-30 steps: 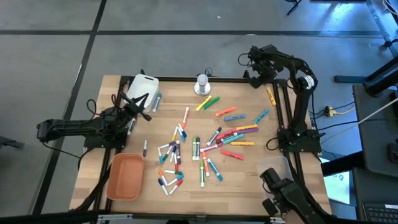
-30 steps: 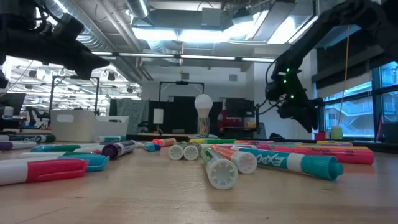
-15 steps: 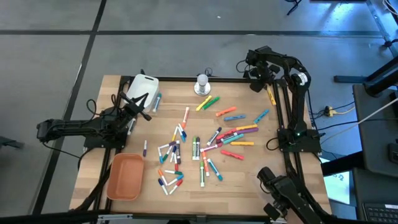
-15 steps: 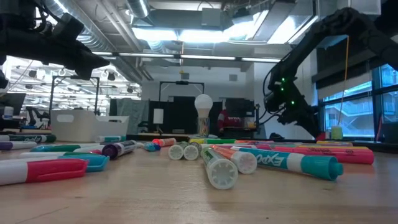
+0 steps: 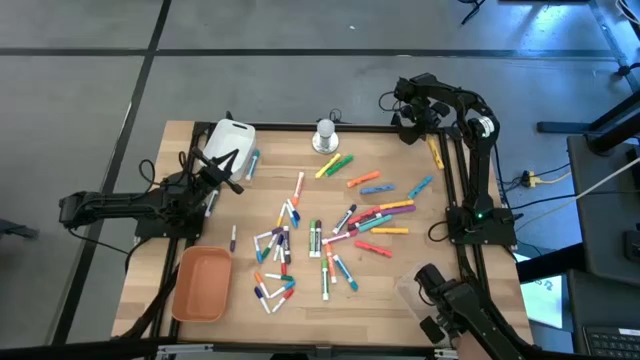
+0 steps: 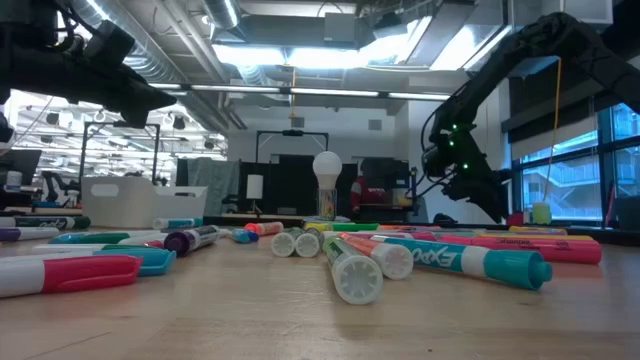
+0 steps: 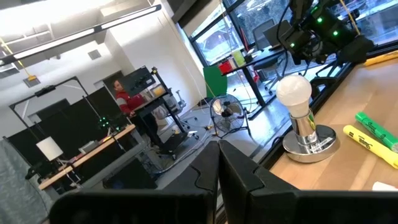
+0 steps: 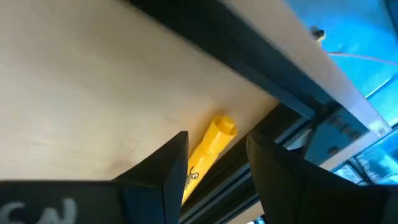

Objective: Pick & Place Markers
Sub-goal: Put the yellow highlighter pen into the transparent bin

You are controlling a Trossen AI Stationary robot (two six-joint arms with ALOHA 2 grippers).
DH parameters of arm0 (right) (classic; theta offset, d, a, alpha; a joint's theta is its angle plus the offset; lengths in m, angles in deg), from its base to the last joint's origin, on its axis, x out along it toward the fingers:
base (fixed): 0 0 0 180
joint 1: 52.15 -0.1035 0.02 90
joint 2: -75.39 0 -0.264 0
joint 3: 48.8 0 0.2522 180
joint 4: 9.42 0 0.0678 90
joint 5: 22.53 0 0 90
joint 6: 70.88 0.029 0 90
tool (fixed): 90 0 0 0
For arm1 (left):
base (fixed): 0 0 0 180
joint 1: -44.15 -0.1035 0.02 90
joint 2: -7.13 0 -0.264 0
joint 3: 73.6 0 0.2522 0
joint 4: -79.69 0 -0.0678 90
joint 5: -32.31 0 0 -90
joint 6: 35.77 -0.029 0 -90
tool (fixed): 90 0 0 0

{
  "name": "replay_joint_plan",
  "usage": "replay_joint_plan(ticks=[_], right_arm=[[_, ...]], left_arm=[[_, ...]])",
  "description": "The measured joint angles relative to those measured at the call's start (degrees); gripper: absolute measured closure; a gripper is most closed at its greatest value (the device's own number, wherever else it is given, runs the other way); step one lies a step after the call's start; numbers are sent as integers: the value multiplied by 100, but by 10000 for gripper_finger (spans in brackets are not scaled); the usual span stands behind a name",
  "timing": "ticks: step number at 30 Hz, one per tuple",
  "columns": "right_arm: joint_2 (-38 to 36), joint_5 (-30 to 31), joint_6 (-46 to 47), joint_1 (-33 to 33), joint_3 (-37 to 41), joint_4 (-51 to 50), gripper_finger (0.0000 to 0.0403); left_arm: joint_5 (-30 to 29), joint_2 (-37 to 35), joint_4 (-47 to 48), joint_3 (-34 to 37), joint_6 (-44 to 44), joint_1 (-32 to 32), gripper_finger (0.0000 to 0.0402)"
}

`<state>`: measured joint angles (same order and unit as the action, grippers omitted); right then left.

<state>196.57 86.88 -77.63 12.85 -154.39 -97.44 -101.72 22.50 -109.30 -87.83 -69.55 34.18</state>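
From above, the right gripper (image 5: 408, 125) hangs over the far right corner of the table (image 5: 400, 290), its fingers parted with nothing between them. A yellow marker (image 5: 436, 153) lies just to the right of it and a little nearer, along the right edge, its long axis running near to far with a slight lean. The other markers (image 5: 330, 235) are scattered over the middle of the table, well apart from that gripper and pointing every way; the pile's right half lies mostly left to right. The left gripper (image 5: 226, 170) rests at the left side beside a white tray (image 5: 228, 138), its fingers closed on nothing, with one marker lying near to far by the tray. An orange tray (image 5: 200, 284) sits at the near left, and a bulb (image 5: 325, 134) on a metal base stands at the far edge. At table height, markers lie flat across the wood, several with their ends toward the camera, and the right gripper (image 6: 478, 187) hangs far off on the right above them. The left wrist view shows its own closed fingers (image 7: 233, 171), the bulb (image 7: 297, 102), and green and yellow markers beyond it. The right wrist view looks down between spread fingers (image 8: 171, 165) at the yellow marker (image 8: 208, 152), which lies between them alongside the table's dark edge rail, untouched.
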Motion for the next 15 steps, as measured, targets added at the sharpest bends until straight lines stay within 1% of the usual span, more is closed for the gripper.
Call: replay_joint_plan(ticks=[2,5,7,9,10,12,15], right_arm=[[-14,-49,216,12,-139,-85,239],[-140,-315,455,14,-499,-300,239],[-343,-455,529,-17,-765,-559,239],[-624,-466,600,-124,-971,-798,239],[-815,-444,644,-191,-1038,-922,239],[-1240,-185,933,-368,-1067,-1242,239],[-2075,244,1679,-663,-685,-1319,239]], left_arm=[[0,0,-42,0,-45,0,396],[-2,-2,-206,0,-122,2,396],[-2,0,-289,0,-135,2,396],[-12,-1,-290,0,-87,0,396],[-59,-1,-283,0,-35,2,396],[-222,-2,-230,0,123,0,396],[-470,-2,38,0,308,2,396]])
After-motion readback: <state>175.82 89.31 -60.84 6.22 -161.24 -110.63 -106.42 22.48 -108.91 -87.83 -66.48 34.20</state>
